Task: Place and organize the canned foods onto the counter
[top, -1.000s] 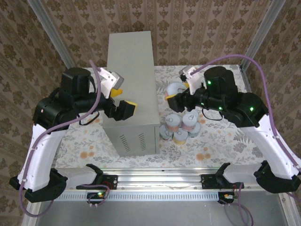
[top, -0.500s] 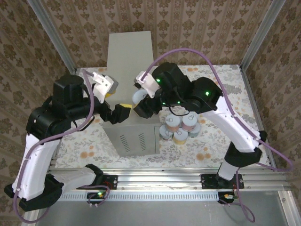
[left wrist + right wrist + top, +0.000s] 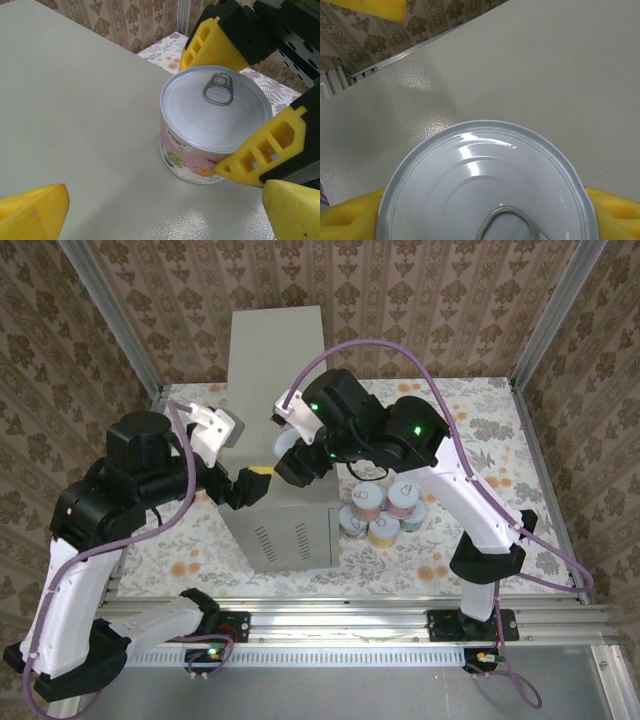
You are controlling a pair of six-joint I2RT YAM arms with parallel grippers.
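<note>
A pink-labelled can (image 3: 215,112) stands upright on the flat top of the grey box (image 3: 75,110), pull-tab lid up. In the top view it sits on the right half of the top, toward the near end. The right gripper (image 3: 293,458) is closed on it: one yellow finger (image 3: 212,42) presses its far side and the other (image 3: 260,150) its near side, against the label. In the left wrist view the can's base appears to rest on the box top.

The left gripper (image 3: 250,485) hovers over the near left part of the box top with its yellow fingers (image 3: 30,215) spread wide and nothing between them.

The other cans (image 3: 368,502) stand clustered on the floral table (image 3: 440,560), just beside the box's near right corner, with pink and yellow labels showing.
</note>
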